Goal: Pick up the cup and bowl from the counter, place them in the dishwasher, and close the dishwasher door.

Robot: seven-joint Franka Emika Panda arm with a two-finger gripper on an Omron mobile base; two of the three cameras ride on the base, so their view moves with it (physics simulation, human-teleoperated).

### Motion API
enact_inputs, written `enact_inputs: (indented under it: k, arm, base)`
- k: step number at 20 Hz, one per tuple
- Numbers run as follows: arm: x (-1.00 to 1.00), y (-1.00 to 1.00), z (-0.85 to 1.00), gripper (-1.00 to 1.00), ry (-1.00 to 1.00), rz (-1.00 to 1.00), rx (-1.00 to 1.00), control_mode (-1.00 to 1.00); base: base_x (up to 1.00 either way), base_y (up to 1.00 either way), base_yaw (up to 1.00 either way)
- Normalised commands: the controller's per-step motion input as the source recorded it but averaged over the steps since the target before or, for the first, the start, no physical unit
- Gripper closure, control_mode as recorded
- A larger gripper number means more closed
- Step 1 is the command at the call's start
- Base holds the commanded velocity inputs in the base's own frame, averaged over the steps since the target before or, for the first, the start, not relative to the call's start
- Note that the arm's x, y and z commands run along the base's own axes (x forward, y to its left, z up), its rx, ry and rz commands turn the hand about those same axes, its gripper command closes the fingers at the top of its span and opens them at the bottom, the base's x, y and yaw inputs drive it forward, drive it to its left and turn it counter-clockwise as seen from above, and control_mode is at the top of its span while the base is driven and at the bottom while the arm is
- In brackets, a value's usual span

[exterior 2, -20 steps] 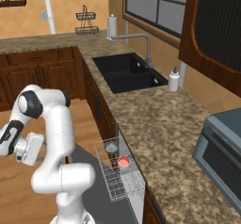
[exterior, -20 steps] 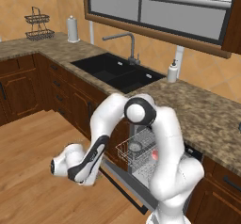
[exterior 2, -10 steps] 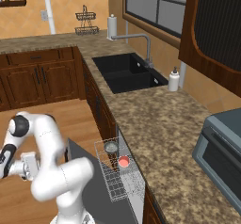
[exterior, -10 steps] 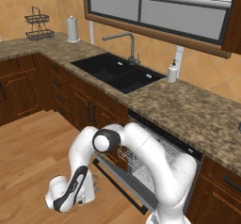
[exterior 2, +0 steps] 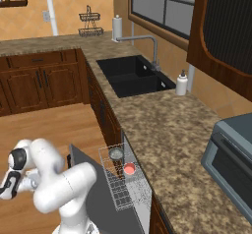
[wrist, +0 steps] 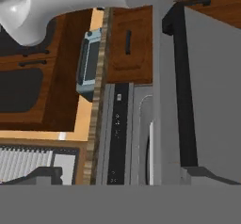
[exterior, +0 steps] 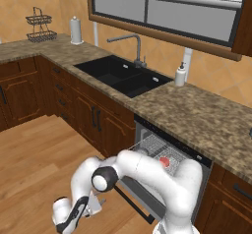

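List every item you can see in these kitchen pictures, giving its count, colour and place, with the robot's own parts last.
cup: one, white with red inside, in the dishwasher rack.
bowl: one, grey, in the rack beside the cup.
dishwasher door: one, dark grey, dropped open.
dishwasher: one, under the counter, white wire rack pulled out.
counter: one, speckled brown.
sink: one, black, set in the counter.
soap dispenser: one, white, right of the sink.
toaster oven: one, grey-blue, on the counter.
wire basket: one, dark, far corner.
paper roll: one, white, beside the basket.
gripper: one, white, low over the wooden floor; fingers' state unclear.
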Motion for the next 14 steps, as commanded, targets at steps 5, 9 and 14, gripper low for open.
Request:
enact_inputs:
  k: [5, 9, 14]
  arm:
    - [0.53, 0.0, -0.54, -1.0, -0.01, -0.02, 0.0, -1.0]
    - [0.43, -0.06, -0.58, -1.0, 0.0, 0.0, 0.02, -1.0]
    - [0.24, -0.1, -0.61, -1.0, 0.0, 0.0, 0.04, -1.0]
  base:
    - [0.0, 0.0, 0.0]
    - [0.0, 0.0, 0.0]
    - [0.0, 0.0, 0.0]
